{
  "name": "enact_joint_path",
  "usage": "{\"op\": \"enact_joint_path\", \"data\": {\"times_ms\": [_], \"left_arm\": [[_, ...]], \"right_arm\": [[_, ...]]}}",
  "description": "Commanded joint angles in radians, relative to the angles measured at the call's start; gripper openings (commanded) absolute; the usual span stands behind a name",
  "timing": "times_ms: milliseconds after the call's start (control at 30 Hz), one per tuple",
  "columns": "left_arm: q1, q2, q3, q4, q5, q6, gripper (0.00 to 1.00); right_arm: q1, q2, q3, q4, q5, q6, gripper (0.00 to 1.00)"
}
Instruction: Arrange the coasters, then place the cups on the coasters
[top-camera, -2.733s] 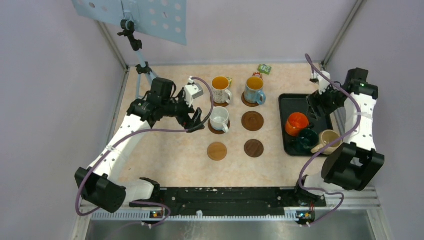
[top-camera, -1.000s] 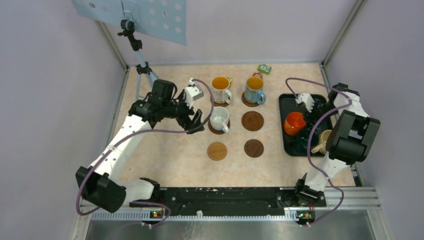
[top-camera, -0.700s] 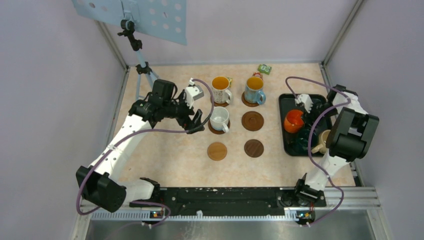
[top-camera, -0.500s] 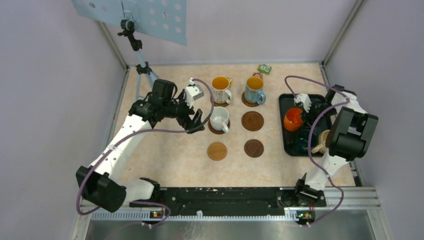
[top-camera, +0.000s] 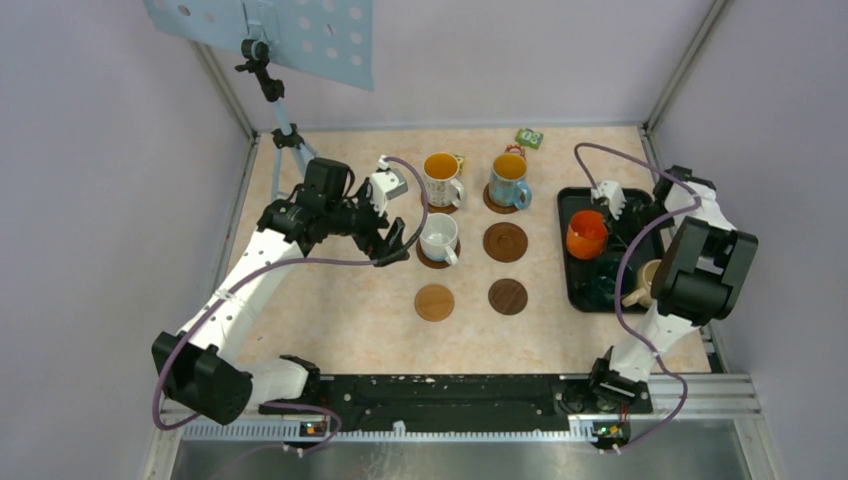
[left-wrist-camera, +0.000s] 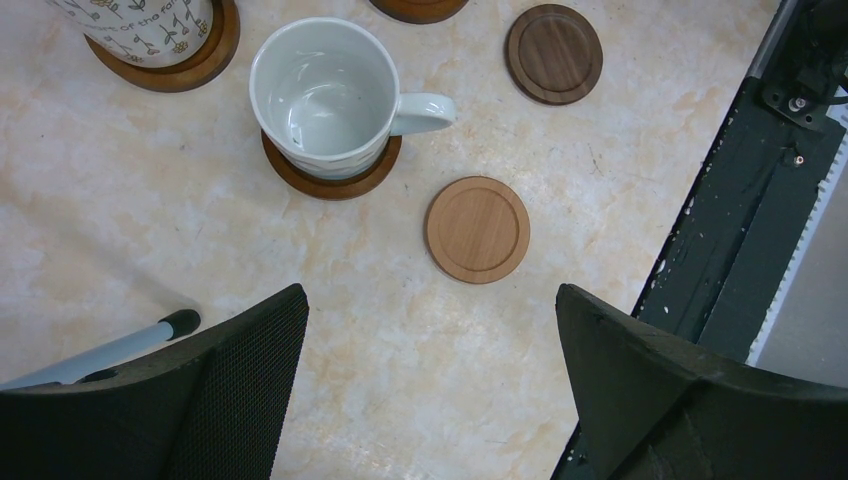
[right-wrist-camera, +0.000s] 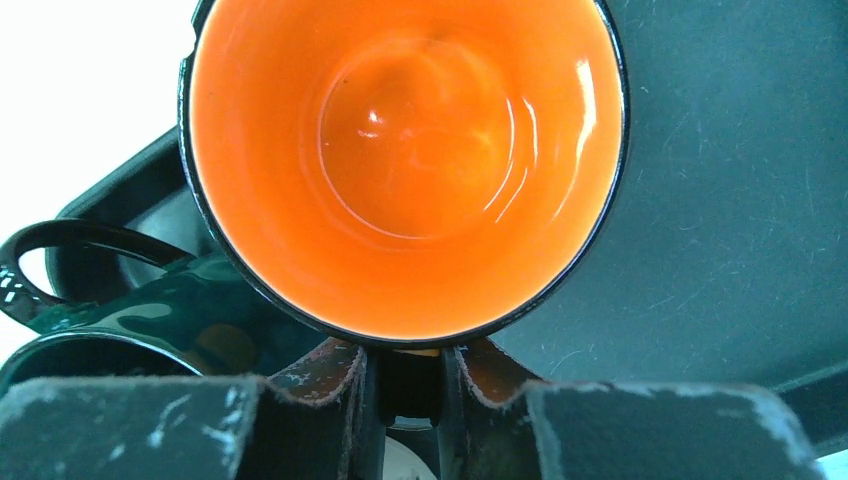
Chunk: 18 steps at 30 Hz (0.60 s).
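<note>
Inside, the orange cup (right-wrist-camera: 405, 150) shines glossy, dark-rimmed.

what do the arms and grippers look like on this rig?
The left arm and right arm: white shells, black joints, a purple cable looping along each. The left gripper has two wide black fingers, one mesh-textured. The right gripper has black fingers with scuffed, worn tips.

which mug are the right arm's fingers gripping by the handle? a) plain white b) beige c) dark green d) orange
d: the right wrist view shows the right arm's fingers pinched on the handle of the orange mug.
</note>
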Motion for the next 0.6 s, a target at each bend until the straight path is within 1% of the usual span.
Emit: {"op": "enact_joint_path", "data": {"times_ms": [0,200,300,367,467,567], "left_arm": [[-0.001,-0.007,0.007,0.031,0.008,0.004,0.99],[0.000,-0.013,0.007,0.034,0.014,0.003,0.99],[0.000,-0.013,0.011,0.035,0.013,-0.003,0.99],[-0.001,-0.014,0.015,0.036,0.014,-0.009,0.99],[-0.001,-0.016,0.016,0.040,0.016,-0.019,0.99],[-0.001,-0.017,0.018,0.049,0.010,-0.027,0.99]], "right_arm": [[0.010,-0.100,0.040,-0.023,-0.135,0.066,0.00],[0.010,-0.194,0.039,0.016,-0.244,0.189,0.00],[0.024,-0.237,0.059,0.025,-0.286,0.281,0.00],[0.060,-0.268,0.067,0.036,-0.277,0.366,0.00],[0.149,-0.348,0.040,0.073,-0.225,0.491,0.00],[0.265,-0.448,-0.030,0.179,-0.133,0.662,0.00]]}}
